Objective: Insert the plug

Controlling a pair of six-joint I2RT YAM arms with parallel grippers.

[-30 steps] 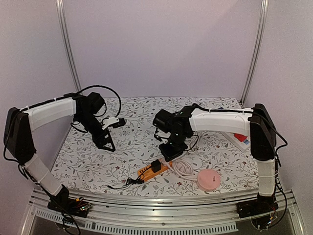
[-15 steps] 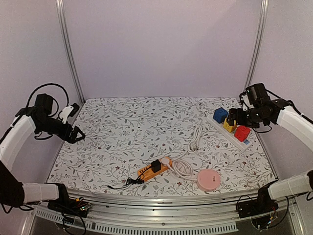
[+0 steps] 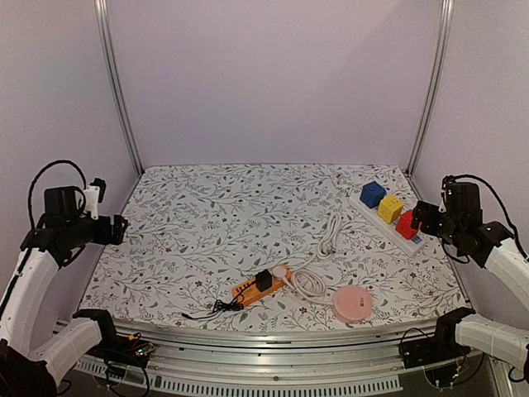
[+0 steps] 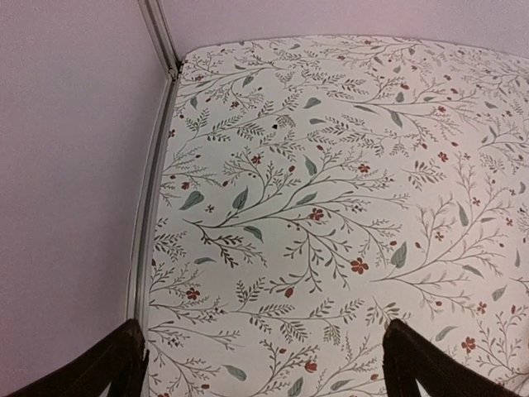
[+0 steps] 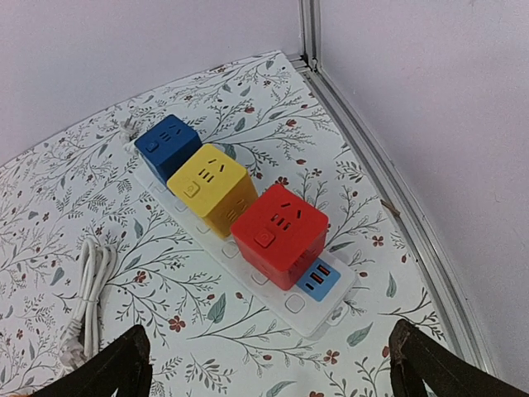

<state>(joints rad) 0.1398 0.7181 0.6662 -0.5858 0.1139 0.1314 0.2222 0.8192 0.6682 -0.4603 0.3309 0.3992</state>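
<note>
A black plug sits on the orange socket strip near the table's front middle, with a thin black lead trailing left. My left gripper hangs open over bare cloth at the table's left edge, holding nothing. My right gripper is open at the right edge. It is just in front of the white power strip, which carries a blue cube, a yellow cube and a red cube. Both grippers are far from the plug.
A white cable runs in a bundle from near the orange strip toward the white power strip. A pink round disc lies at the front right. Metal frame posts and walls close the left edge and right edge.
Both arms have drawn back from the table's middle to its left and right edges. The right gripper, earlier shut just above the black plug, now stands open; the left has opened wider.
</note>
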